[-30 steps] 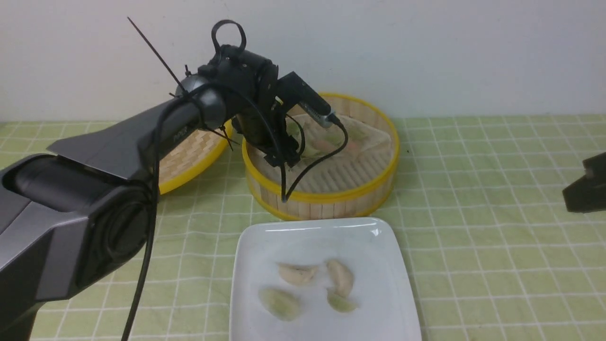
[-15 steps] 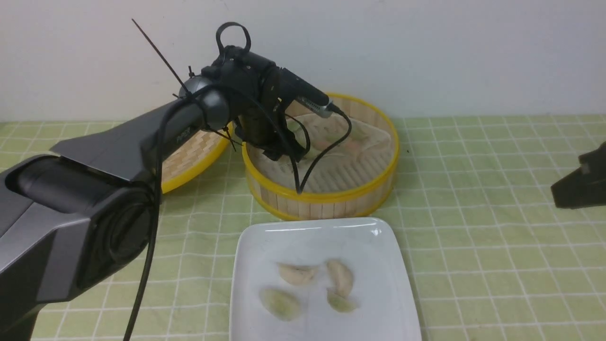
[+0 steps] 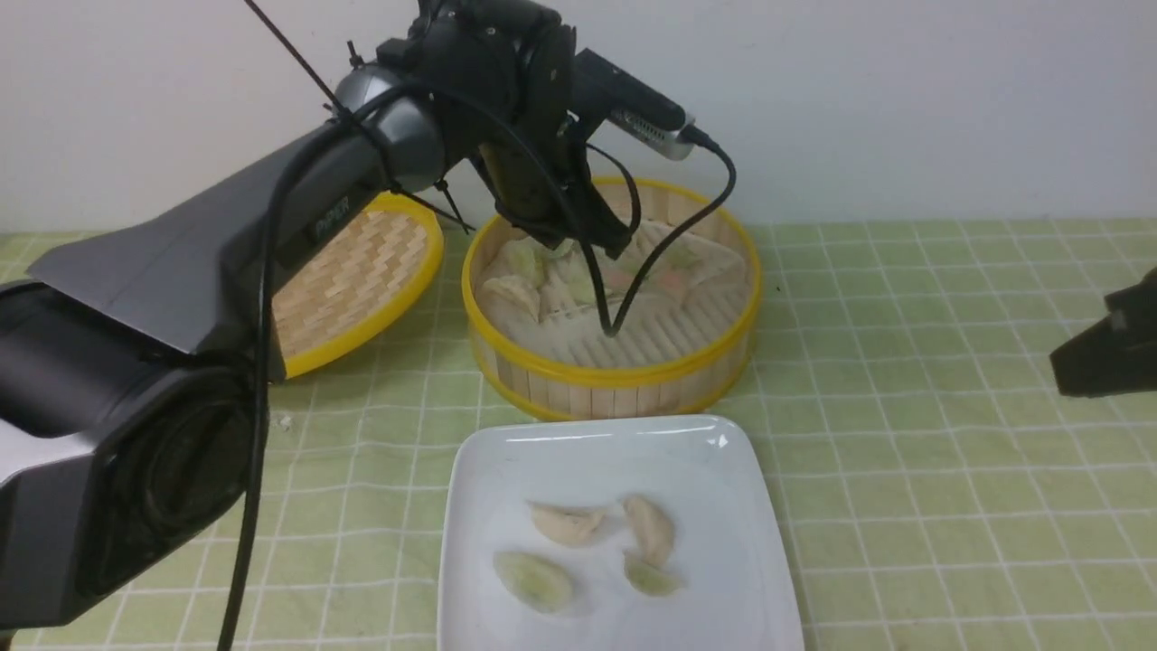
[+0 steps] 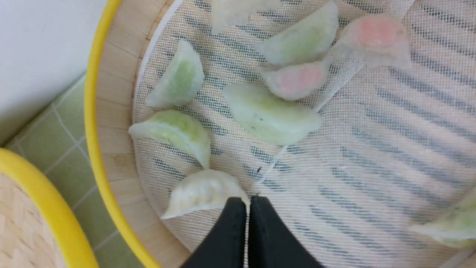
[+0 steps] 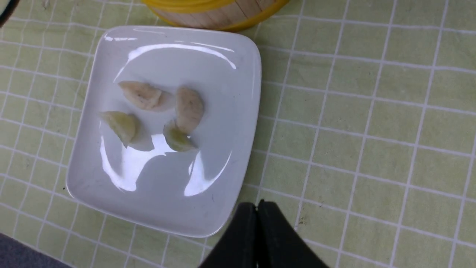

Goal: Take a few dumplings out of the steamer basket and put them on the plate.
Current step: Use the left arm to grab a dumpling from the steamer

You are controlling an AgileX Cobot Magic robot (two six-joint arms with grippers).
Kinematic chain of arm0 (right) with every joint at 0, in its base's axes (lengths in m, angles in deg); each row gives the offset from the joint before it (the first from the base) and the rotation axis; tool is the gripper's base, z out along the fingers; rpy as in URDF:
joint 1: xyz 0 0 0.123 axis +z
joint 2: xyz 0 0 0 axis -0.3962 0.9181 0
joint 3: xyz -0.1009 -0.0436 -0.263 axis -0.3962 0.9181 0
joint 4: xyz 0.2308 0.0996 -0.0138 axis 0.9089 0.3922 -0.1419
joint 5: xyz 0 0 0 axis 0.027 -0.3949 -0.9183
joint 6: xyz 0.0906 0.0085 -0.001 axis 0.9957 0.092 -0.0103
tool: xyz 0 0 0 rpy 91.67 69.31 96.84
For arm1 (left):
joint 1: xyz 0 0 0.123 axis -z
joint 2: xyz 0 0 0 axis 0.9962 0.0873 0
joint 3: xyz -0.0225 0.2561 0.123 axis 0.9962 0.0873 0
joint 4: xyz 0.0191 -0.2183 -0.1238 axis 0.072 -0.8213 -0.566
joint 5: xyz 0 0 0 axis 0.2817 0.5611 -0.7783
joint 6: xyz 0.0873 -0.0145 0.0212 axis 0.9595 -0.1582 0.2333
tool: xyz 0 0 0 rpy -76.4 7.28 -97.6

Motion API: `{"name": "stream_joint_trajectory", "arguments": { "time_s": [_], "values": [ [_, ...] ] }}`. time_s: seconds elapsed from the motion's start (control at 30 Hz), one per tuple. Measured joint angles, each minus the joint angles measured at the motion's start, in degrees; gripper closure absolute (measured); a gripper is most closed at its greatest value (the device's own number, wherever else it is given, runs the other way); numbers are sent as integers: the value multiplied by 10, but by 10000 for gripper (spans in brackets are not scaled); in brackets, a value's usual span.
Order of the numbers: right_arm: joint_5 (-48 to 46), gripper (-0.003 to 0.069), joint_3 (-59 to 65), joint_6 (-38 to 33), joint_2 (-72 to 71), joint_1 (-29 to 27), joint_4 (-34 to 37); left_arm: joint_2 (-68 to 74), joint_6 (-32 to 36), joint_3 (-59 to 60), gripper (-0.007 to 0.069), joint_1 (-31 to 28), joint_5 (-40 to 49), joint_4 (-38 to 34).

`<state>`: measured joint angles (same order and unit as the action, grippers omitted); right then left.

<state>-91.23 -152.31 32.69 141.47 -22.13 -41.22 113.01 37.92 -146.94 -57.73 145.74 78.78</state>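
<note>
The steamer basket [image 3: 624,375] stands at the back centre and holds several dumplings [image 3: 512,294] on its white liner, in cream, pale green and pink [image 4: 297,79]. My left gripper [image 3: 616,246] hangs above the basket, jaws shut with nothing clearly between them. In the left wrist view its tips [image 4: 248,199] sit just beside the end of a cream dumpling [image 4: 200,191] lying by the basket wall. The white plate [image 3: 597,452] in front carries several dumplings [image 3: 565,523]. My right gripper [image 3: 1067,372] is shut and empty, high at the far right, well away from the plate.
The shallow woven lid [image 3: 362,271] leans to the left of the basket, partly behind my left arm. A cable [image 3: 664,244] hangs from the left wrist into the basket. A green checked cloth [image 3: 904,452] covers the table; a white wall stands behind.
My left gripper has risen out of the basket and shifted right, uncovering the dumplings at the basket's left side. The right gripper edged slightly left. The plate's dumplings have not moved.
</note>
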Motion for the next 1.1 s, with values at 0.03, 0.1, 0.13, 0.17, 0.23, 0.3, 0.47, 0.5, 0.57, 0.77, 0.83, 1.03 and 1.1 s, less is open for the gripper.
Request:
{"name": "stream_joint_trajectory", "arguments": {
  "time_s": [0.03,0.1,0.13,0.17,0.23,0.3,0.47,0.5,0.57,0.77,0.83,1.03,1.1],
  "values": [
    [0,672,0,0,0,0,1,2,4,0,631,0,1,7],
    [0,672,0,0,0,0,2,8,9,0,624,0,2,30],
    [0,672,0,0,0,0,3,13,11,0,614,0,2,43],
    [0,672,0,0,0,0,3,17,11,0,597,0,2,53],
    [0,672,0,0,0,0,3,29,12,0,549,0,2,68],
    [0,672,0,0,0,0,3,39,12,0,483,0,2,74],
    [0,672,0,0,0,0,5,64,13,0,295,0,-5,75],
    [0,672,0,0,0,0,6,68,13,0,265,0,-10,80],
    [0,672,0,0,0,0,7,77,13,0,193,0,-18,97],
    [0,672,0,0,0,0,8,101,12,0,126,0,-30,129],
    [0,672,0,0,0,0,9,103,12,0,127,0,-35,132],
    [0,671,0,0,0,0,9,106,7,-1,222,1,-44,122],
    [0,671,0,0,0,0,9,106,6,-3,222,1,-43,117]
  ]
}}
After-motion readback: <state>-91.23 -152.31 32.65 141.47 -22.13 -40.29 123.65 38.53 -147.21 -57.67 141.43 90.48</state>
